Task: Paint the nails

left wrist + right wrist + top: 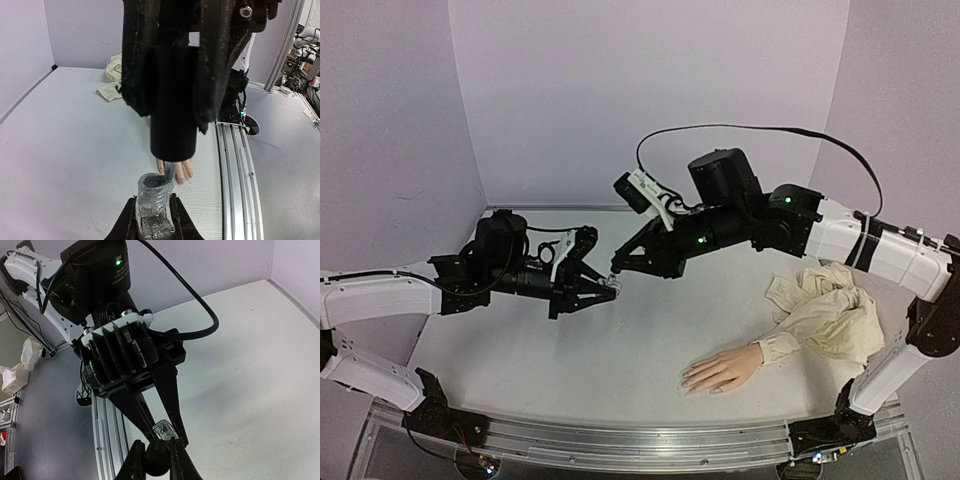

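Nails [688,383] on mannequin hand [725,368] near front edge seem not painted yet; left gripper [152,207] clamps bottle [151,192] over worktop ctr, right gripper [154,452] pinches brush cap [172,115] just above it.

The small clear bottle [152,197] is uncapped, its black cap [173,125] just above the neck. A metal rail [650,448] borders the white table [520,350], lilac walls [650,100] around.

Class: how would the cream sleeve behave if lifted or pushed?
The sleeve lies crumpled in loose folds, so it is probably floppy and would bunch rather than slide. Seemingly joined at the cuff to the mannequin hand, it would likely drag that along.
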`<act>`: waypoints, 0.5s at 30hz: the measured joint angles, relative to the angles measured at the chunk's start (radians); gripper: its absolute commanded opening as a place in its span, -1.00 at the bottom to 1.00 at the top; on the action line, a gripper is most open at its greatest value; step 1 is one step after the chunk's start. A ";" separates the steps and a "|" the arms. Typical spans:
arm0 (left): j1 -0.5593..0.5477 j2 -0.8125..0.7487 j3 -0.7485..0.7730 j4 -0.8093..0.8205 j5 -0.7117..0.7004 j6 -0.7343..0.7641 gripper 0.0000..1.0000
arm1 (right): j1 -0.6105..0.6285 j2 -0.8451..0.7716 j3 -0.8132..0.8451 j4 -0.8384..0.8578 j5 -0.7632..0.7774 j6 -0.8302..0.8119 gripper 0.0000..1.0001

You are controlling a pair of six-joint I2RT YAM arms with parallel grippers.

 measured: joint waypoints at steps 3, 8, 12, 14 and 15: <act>0.000 0.000 0.000 0.000 -0.005 0.000 -1.00 | 0.000 0.000 0.000 0.000 0.000 0.001 -1.00; 0.000 0.000 0.000 -0.001 -0.008 0.000 -1.00 | 0.000 0.000 0.000 0.001 0.001 0.005 -1.00; 0.000 0.000 0.000 -0.001 -0.010 0.000 -1.00 | 0.000 0.000 0.000 0.001 0.003 0.007 -1.00; 0.000 0.000 0.000 -0.001 -0.010 0.000 -1.00 | 0.000 -0.002 -0.002 0.002 0.006 0.008 -1.00; 0.000 0.000 0.000 -0.001 -0.013 0.000 -1.00 | 0.000 -0.003 -0.004 0.004 0.010 0.008 -1.00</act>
